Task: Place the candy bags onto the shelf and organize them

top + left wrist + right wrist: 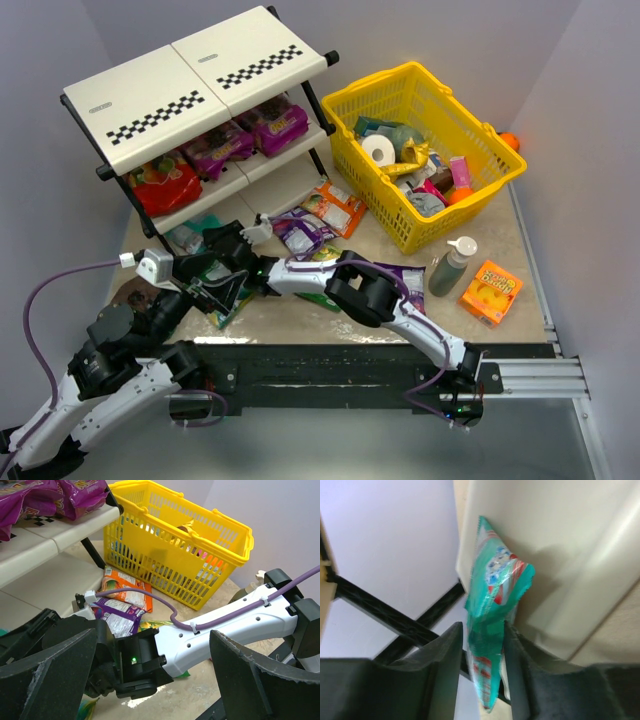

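The shelf (190, 75) stands at the back left; purple candy bags (250, 130) and a red one (165, 182) lie on its middle tier. My right gripper (222, 240) reaches to the bottom tier. In the right wrist view it (482, 627) is shut on a teal candy bag (495, 595), which rests against the cream panel (560, 555). My left gripper (215, 290) is open and empty over a green bag (228, 305); the right arm's white link crosses between its fingers (50, 675). Purple (300, 232) and orange (337, 208) bags lie on the table.
A yellow mesh basket (390, 78) full of goods stands at the back right, also in the left wrist view (175, 570). A grey bottle (452, 266) and an orange box (491, 291) lie at the right. Another purple bag (405, 280) lies under the right arm.
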You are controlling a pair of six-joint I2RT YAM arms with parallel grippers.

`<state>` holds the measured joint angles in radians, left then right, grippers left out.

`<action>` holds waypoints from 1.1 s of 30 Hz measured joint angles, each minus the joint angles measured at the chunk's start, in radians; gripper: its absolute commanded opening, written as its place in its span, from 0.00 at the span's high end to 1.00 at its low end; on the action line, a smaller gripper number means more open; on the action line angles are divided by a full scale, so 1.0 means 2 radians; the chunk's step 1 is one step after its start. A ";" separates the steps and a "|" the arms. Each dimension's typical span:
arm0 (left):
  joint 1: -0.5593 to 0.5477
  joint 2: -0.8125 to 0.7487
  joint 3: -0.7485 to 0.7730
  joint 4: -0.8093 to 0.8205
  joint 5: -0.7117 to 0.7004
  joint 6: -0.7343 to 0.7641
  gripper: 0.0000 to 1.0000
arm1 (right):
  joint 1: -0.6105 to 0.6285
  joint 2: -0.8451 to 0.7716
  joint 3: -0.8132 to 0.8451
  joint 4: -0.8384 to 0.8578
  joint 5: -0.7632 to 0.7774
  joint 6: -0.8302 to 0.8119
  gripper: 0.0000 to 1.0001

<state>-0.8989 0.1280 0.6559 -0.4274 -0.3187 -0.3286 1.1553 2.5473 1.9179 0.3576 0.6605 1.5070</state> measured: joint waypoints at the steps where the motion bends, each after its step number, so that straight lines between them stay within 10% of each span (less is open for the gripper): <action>1: 0.000 0.000 0.000 0.000 0.000 0.000 0.01 | 0.000 0.000 -0.002 -0.002 -0.001 0.000 0.80; 15: 0.000 0.001 0.000 0.000 -0.004 0.000 0.01 | 0.000 0.033 0.068 -0.035 -0.013 0.014 0.85; 23: 0.000 0.002 0.000 -0.001 -0.006 0.000 0.00 | 0.000 0.050 0.082 -0.048 -0.014 0.025 0.47; 33: 0.000 0.002 0.000 -0.003 -0.009 0.000 0.00 | 0.000 0.000 -0.007 -0.011 -0.027 0.025 0.34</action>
<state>-0.8989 0.1318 0.6559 -0.4343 -0.3370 -0.3286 1.1553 2.5465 1.9045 0.3347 0.6067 1.5570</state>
